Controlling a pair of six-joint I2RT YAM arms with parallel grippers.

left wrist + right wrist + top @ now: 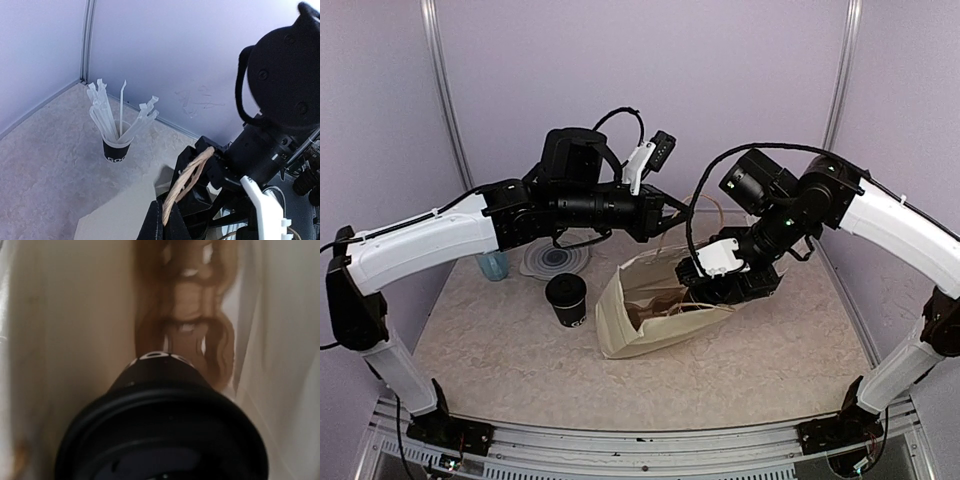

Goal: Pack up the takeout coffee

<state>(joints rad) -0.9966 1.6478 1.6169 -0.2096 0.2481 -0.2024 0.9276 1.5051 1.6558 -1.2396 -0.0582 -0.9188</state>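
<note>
One takeout coffee cup (565, 298), black with a black lid, stands on the table left of the paper bag (640, 335). The other lidded black cup (160, 430) fills the right wrist view, deep inside the bag (60, 340). My right gripper (705, 283) reaches into the bag's mouth and holds this cup; its fingers are hidden behind the cup. My left gripper (170, 217) is shut on the bag's twine handle (192, 172) and holds the bag's far side up. In the top view it (665, 215) is above the bag's back edge.
A black cup of white straws (117, 145) stands near the back wall. A translucent blue cup (492, 265) and a round dish with dark lids (555, 258) sit at back left. Walls enclose the table on three sides.
</note>
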